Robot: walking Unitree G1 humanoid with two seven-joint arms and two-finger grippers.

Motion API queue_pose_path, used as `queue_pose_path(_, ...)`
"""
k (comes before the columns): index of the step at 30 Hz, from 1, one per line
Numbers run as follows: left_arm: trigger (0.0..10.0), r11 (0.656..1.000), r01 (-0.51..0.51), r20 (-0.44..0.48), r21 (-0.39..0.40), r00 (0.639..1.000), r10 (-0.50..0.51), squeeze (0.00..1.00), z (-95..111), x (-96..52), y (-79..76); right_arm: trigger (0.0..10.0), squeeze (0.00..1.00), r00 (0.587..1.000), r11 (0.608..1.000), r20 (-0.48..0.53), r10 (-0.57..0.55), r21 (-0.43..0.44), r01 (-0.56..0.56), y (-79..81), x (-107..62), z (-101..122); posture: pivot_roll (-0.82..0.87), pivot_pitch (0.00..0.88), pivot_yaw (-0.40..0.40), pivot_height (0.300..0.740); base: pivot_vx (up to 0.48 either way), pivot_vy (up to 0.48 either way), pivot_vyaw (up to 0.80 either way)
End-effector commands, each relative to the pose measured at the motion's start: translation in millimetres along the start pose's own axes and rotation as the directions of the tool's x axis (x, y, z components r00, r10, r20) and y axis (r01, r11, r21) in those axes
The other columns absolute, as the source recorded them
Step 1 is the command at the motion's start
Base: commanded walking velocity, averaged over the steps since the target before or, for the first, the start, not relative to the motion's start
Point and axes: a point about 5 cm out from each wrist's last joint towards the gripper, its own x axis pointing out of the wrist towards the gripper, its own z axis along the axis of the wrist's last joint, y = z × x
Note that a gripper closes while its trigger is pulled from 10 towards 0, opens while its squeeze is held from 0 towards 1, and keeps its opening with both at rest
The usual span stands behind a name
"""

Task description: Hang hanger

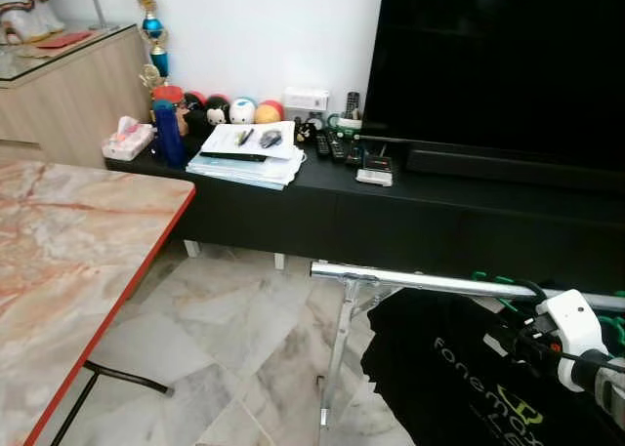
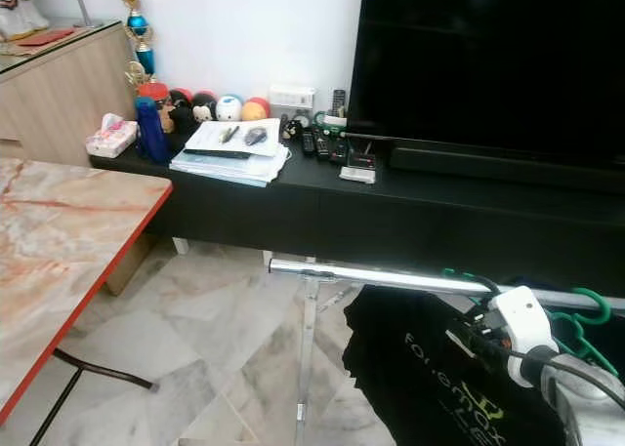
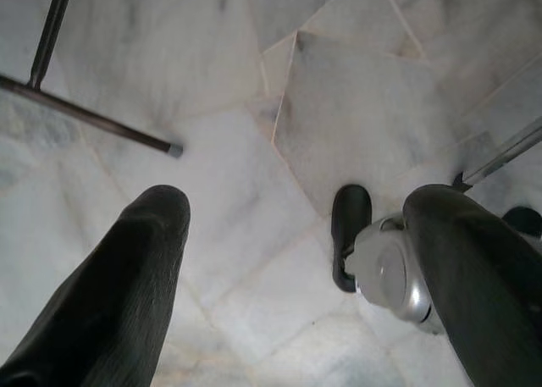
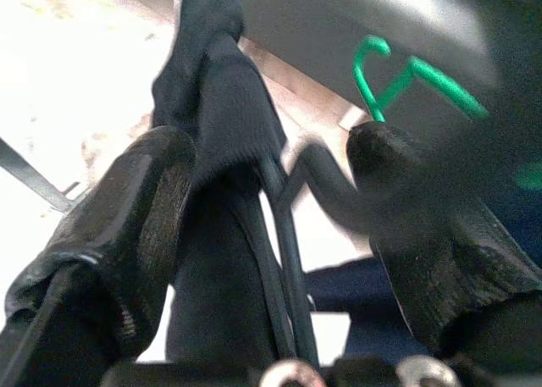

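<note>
If the hook misses the silver rail, the black hanger and its black shirt could drop to the floor. Left of the rail, the left gripper hangs spread and empty. Just under the rail, the right gripper is raised, fingers parted around the hanger's neck.

Pale marble floor, white wall, low black TV console, marble-topped table.
</note>
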Motion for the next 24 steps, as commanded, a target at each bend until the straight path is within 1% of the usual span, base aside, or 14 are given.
queue_pose_path(1,10.0,1.0,0.017,-0.007,-0.007,1.0,-0.017,0.0,-4,-0.1,-6.6,10.0,0.0,0.999,0.999,-0.023,0.024,-0.03,-0.024,-3.1,-1.1,0,-0.02,0.031,-0.04,0.74,0.0,0.0,0.0)
queue_pose_path(3,10.0,1.0,0.03,-0.006,-0.006,1.0,-0.03,0.0,-5,1.4,-19.0,10.0,0.0,0.997,0.997,-0.047,0.056,-0.048,-0.058,-0.8,0.5,-1,-0.02,0.033,-0.041,0.74,0.0,0.0,0.0)
queue_pose_path(4,10.0,0.999,0.041,-0.005,-0.005,0.999,-0.041,0.0,-4,2.4,-29.2,10.0,0.0,0.996,0.996,-0.065,0.064,-0.053,-0.068,-1.3,1.2,-3,-0.02,0.034,-0.043,0.74,0.0,0.0,0.0)
queue_pose_path(6,10.0,0.999,0.052,-0.004,-0.005,0.999,-0.052,0.0,-4,3.4,-39.3,10.0,0.0,0.995,0.997,-0.075,0.059,-0.054,-0.063,-3.5,1.3,-4,-0.01,0.034,-0.043,0.74,0.0,0.0,0.0)
queue_pose_path(7,10.0,0.998,0.06,-0.002,-0.004,0.998,-0.06,0.0,-2,4.2,-47.9,10.0,0.0,0.996,0.997,-0.072,0.05,-0.054,-0.054,-5.8,1.0,-3,-0.01,0.034,-0.044,0.74,0.0,0.0,0.0)
queue_pose_path(9,10.0,0.998,0.065,-0.001,0.001,0.998,-0.065,0.0,0,5.3,-55.6,10.0,0.0,0.996,0.997,-0.07,0.047,-0.051,-0.051,-7.5,0.3,-2,-0.01,0.035,-0.042,0.74,0.0,0.0,0.0)
queue_pose_path(10,10.0,0.997,0.072,0.001,0.01,0.997,-0.072,0.0,3,6.4,-66.7,10.0,0.0,0.996,0.997,-0.075,0.044,-0.055,-0.048,-10.1,-1.6,-3,-0.02,0.035,-0.042,0.74,0.0,0.0,0.0)
queue_pose_path(14,10.0,0.997,0.079,0.005,0.017,0.997,-0.079,0.0,8,7.4,-78.4,10.0,0.0,0.996,0.998,-0.086,0.018,-0.066,-0.024,-18.2,-6.9,-4,-0.01,0.034,-0.041,0.74,0.0,0.0,0.0)
queue_pose_path(15,10.0,0.997,0.077,0.006,0.018,0.997,-0.078,0.0,9,7.6,-78.2,10.0,0.0,0.997,0.998,-0.082,0.01,-0.062,-0.015,-20.9,-8.2,-3,-0.01,0.034,-0.041,0.74,0.0,0.0,0.0)
queue_pose_path(18,10.0,0.998,0.066,0.012,0.018,0.998,-0.066,0.0,12,8.7,-68.0,10.0,0.0,0.996,0.998,-0.089,0.005,-0.064,-0.01,-23.7,-9.4,-4,-0.02,0.032,-0.039,0.74,0.0,0.0,0.0)
queue_pose_path(19,10.0,0.998,0.066,0.012,0.018,0.998,-0.066,0.0,12,8.7,-68.0,10.0,0.0,0.996,0.998,-0.089,0.005,-0.064,-0.01,-23.7,-9.4,-4,-0.02,0.032,-0.039,0.74,0.0,0.0,0.0)
queue_pose_path(20,10.0,0.999,0.044,0.012,0.014,0.999,-0.044,0.0,9,7.5,-46.6,10.0,0.0,0.996,0.998,-0.093,0.009,-0.068,-0.015,-23.6,-9.1,-5,-0.01,0.032,-0.038,0.74,0.0,0.0,0.0)
queue_pose_path(21,10.0,0.999,0.03,0.011,0.01,0.999,-0.03,0.0,7,5.9,-32.5,10.0,0.0,0.995,0.997,-0.095,0.012,-0.07,-0.019,-23.1,-8.8,-6,-0.01,0.032,-0.038,0.74,0.0,0.0,0.0)
queue_pose_path(24,10.0,1.0,0.007,0.007,-0.001,1.0,-0.007,0.0,0,0.3,-4.1,10.0,0.0,0.995,0.997,-0.095,0.019,-0.068,-0.026,-22.2,-8.4,-6,-0.01,0.03,-0.036,0.74,0.0,0.0,0.0)
